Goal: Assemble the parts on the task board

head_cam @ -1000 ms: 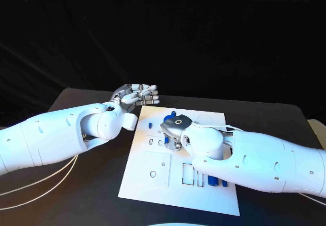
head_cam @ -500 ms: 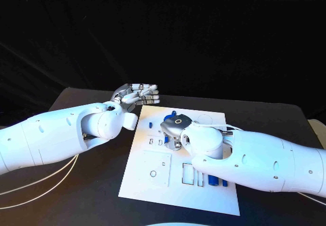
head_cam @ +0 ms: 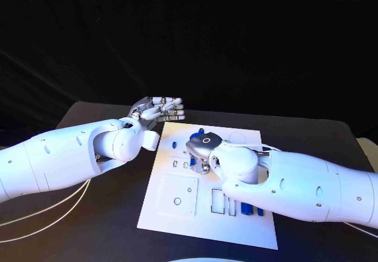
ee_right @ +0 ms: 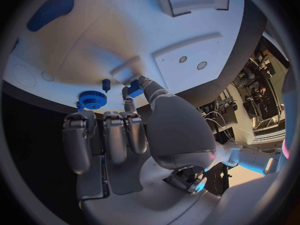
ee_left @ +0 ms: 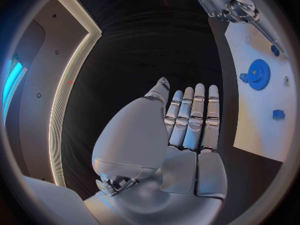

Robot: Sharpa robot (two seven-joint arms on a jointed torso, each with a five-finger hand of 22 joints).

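Dark room, black backdrop
A black curtain (head_cam: 236, 54) hangs behind the dark tabletop (head_cam: 315, 136); a lit strip (ee_left: 65, 100) glows on a wall.

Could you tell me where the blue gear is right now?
The blue gear sits on the task board near its far edge, just beyond the right hand's fingertips.

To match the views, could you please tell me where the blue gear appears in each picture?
Head view: blue gear, partly hidden beyond the right hand.
Left wrist view: gear on the task board.
Right wrist view: gear beside that hand's fingertips.
Shared landmark: the board.
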